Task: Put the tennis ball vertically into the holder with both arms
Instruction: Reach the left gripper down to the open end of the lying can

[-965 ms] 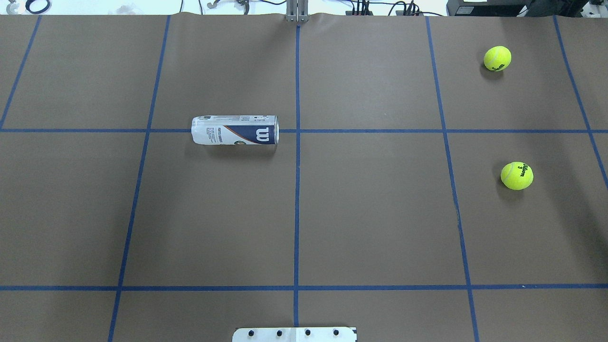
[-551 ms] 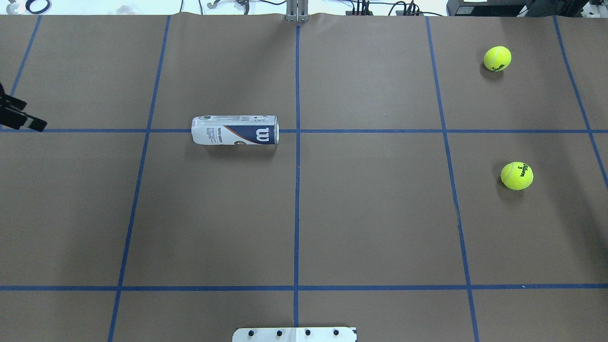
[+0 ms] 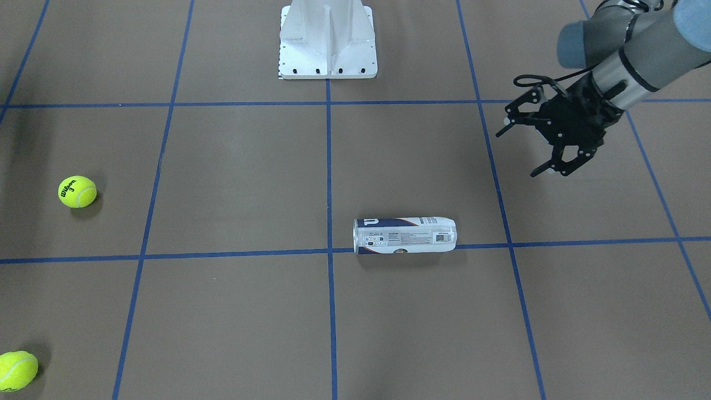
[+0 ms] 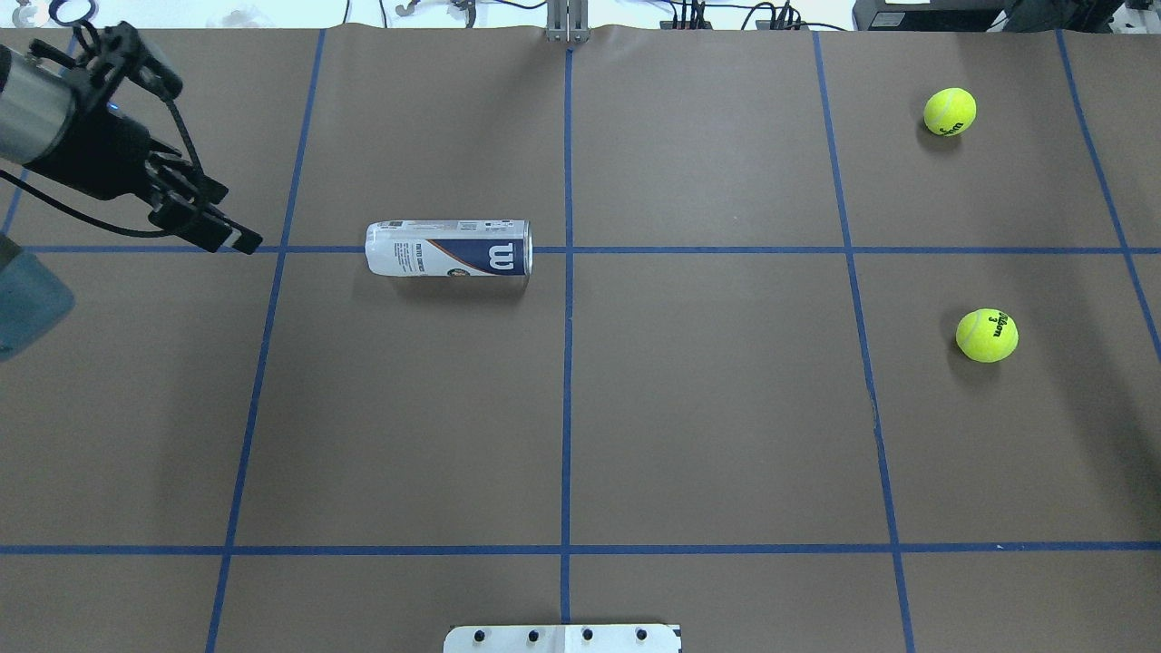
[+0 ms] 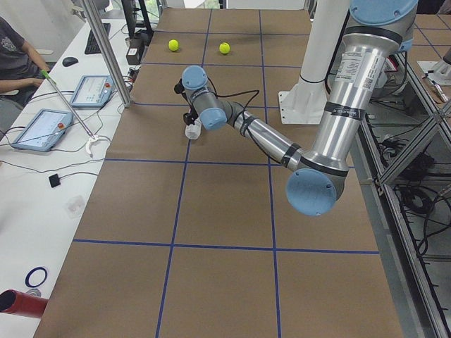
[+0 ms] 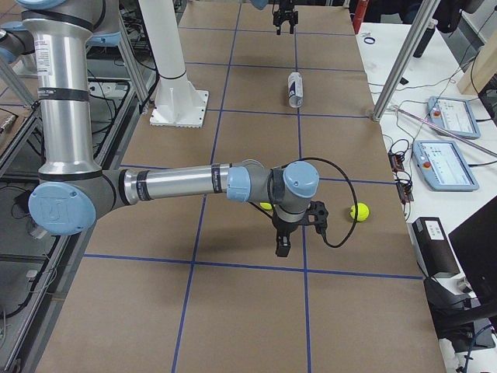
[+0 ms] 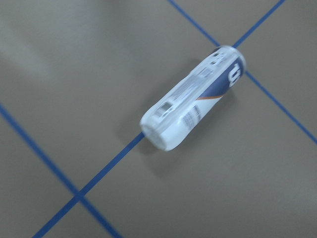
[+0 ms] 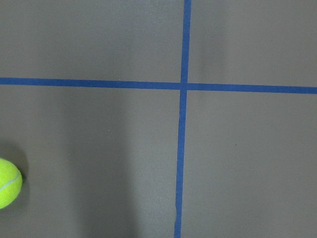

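The right tool [image 6: 283,249] hangs over the desk [image 6: 233,311] near a tennis ball [image 6: 359,211]; it is open. Farther, the holder [image 6: 294,88] lies on its side. Beyond it, the left tool [image 3: 517,154] hovers, fingers apart.

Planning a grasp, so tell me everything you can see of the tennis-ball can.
The can is a clear plastic tube with a navy-and-white W label, barcode and small print. It lies on its side along a blue tape line on the brown table, rounded end toward the robot's left. Only the table touches it.
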Controlling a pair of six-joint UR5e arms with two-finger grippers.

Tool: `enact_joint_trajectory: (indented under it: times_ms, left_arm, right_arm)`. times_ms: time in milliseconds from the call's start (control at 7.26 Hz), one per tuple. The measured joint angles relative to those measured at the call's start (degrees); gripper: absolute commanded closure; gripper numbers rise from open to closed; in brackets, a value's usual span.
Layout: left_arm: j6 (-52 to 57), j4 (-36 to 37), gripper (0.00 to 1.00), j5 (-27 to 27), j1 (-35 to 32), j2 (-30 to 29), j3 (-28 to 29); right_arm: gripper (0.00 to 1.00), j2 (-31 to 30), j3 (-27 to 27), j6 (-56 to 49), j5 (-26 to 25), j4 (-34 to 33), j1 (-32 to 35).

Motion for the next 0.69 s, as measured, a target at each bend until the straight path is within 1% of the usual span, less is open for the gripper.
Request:
enact_joint_trajectory:
  times_ms: [413, 551, 689]
  left_arm:
    - [1.64, 1.9, 0.02, 5.67, 7.76, -8.09, 1.46]
    - [4.74, 4.38, 0.02, 7.46, 9.84, -11.7, 3.14]
    - [8.36, 8.56, 0.03, 9.45, 11.68, -16.49, 5.52]
  right_arm:
    - [0.01, -0.02, 0.26, -0.27, 1.11, 0.0, -0.23]
    - [0.01, -0.06, 0.32, -0.33, 1.76, 0.02, -0.37]
    - [0.01, -0.06, 0.42, -0.36, 2.07, 0.08, -0.71]
